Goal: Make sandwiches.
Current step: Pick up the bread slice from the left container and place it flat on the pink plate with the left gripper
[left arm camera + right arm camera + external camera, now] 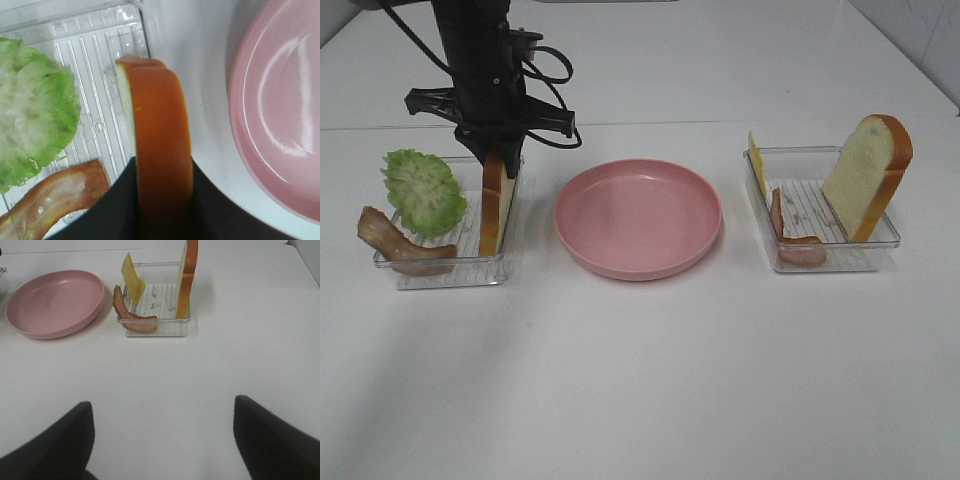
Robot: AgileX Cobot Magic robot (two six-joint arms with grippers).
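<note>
Left tool (pixel 162 172) clamps an upright bread slice (pixel 155 110), white face, orange-brown crust; right tool (pixel 162 404) stands apart.

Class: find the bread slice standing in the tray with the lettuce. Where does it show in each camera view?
Exterior high: bread slice upright at the left tray's plate-side wall, under the left gripper.
Left wrist: edge-on between the gripper's fingers, lettuce on one side.
Right wrist: not in it.
Shared landmark: the pink plate, in all three.
</note>
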